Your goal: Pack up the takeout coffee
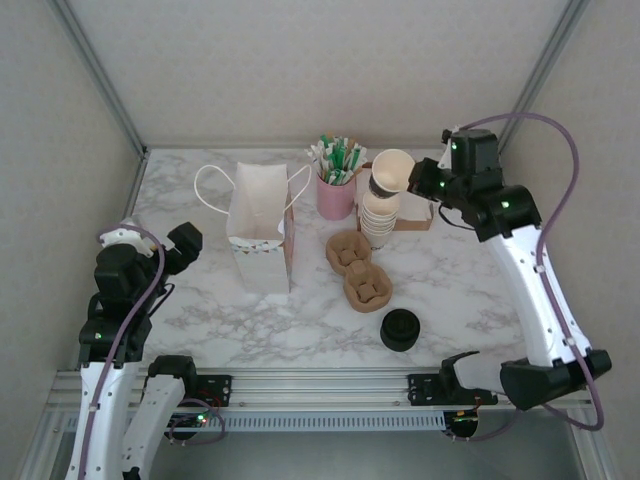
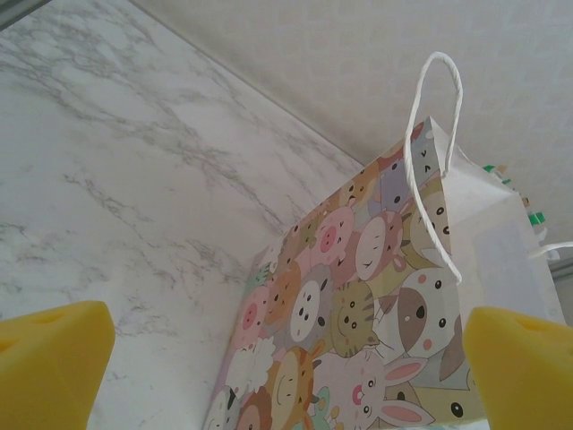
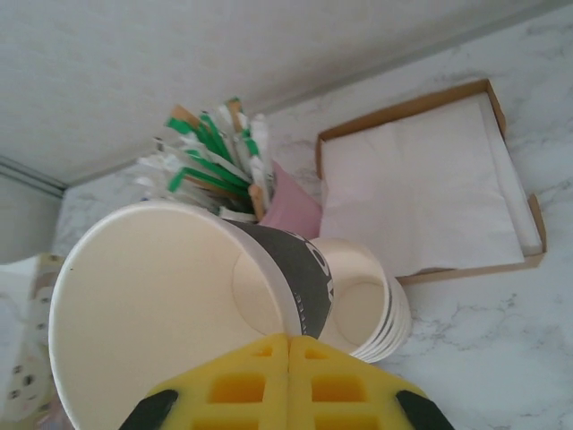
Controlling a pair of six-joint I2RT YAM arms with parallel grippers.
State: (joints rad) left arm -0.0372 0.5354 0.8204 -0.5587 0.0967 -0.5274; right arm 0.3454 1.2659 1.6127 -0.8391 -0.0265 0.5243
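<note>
- early stage, i judge: the right gripper (image 3: 288, 376) has its jaws closed on the wall of a lidless cup (image 1: 392, 170), tilted just above the stack of cups (image 1: 378, 222)
- left gripper (image 1: 186, 240) gapes wide, holding nothing, near the paper bag (image 2: 358, 296)
- left to do: a lid from the black lids (image 1: 400, 330); then the cup into the bag
- hard to tell: the exact pinch spot under the pads; the bag's bottom

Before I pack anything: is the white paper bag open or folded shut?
Open and upright: the white paper bag shows its gaping mouth from overhead, handles spread aside.
</note>
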